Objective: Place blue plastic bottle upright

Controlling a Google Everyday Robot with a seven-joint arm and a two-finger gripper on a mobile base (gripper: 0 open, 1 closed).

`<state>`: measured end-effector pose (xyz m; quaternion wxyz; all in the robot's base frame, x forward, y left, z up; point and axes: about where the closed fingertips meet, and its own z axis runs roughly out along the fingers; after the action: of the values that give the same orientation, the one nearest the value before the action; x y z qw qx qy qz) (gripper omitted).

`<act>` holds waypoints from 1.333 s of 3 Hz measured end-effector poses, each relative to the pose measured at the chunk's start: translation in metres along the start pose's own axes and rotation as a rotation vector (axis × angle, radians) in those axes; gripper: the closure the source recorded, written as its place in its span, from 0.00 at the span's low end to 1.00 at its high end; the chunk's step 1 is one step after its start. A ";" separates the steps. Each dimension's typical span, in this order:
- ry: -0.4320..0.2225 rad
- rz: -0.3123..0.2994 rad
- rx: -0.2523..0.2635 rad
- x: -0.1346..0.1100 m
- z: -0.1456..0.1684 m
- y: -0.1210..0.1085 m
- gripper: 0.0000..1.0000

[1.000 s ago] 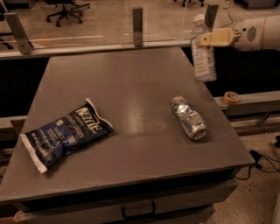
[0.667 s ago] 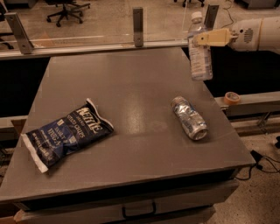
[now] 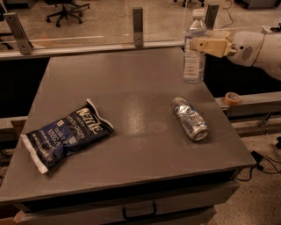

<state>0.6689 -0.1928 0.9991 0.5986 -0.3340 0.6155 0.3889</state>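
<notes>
bench (image 3: 131, 83): grey flat top with a dull shine in the middle; a drawer handle (image 3: 139, 211) shows under the front edge
room: pale floor behind a glass rail with metal posts (image 3: 138, 26); an office chair (image 3: 66, 9) far back on the left
bottle (image 3: 193, 66): upright at the back right corner of the bench, white cap on top, base clear above the surface
claw (image 3: 196, 44): comes in from the right, pinching the bottle on its upper half
can (image 3: 189, 118): crushed, on its side, in front of the bottle and apart from it
chip bag (image 3: 66, 134): dark blue, flat at the front left, well apart from the bottle
tape roll (image 3: 232, 98): on the ledge beside the bench's right edge, below the arm
</notes>
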 end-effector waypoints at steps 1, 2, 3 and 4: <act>-0.087 -0.120 -0.051 0.002 -0.001 0.019 1.00; -0.106 -0.214 -0.062 -0.004 0.005 0.025 1.00; -0.116 -0.206 -0.074 -0.002 0.004 0.029 1.00; -0.145 -0.203 -0.078 0.004 -0.013 0.025 1.00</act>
<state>0.6406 -0.1921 0.9965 0.6642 -0.3888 0.5181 0.3732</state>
